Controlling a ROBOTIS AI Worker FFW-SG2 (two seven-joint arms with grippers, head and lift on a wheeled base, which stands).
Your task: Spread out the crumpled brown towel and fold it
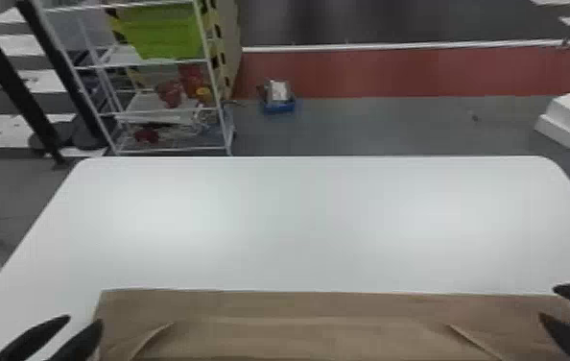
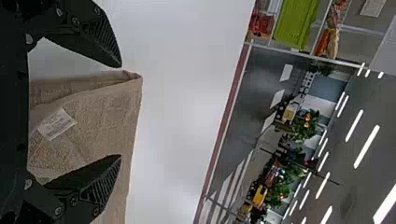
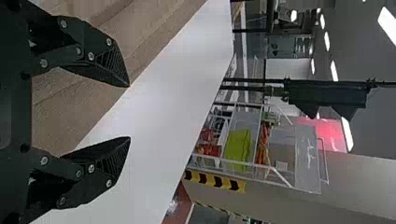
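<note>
1. Currently, we see the brown towel (image 1: 308,307) spread along the table's (image 1: 298,216) near side, with slanting folds towards both ends.
2. We find the left gripper (image 1: 85,320) released, its fingers parted at the towel's left end.
3. We find the right gripper (image 1: 548,302) likewise released at the right end.
4. We note a white label (image 2: 56,123) on the towel.

On the counter (image 1: 289,216), which is smooth and softly glossy, the brown towel (image 1: 308,307) is matt, coarsely woven cloth. Above the counter, left claw (image 1: 85,320) and right claw (image 1: 548,302) are matt black with ribbed tips. Beyond the counter, the green bin (image 1: 164,36) appears smooth plastic.
</note>
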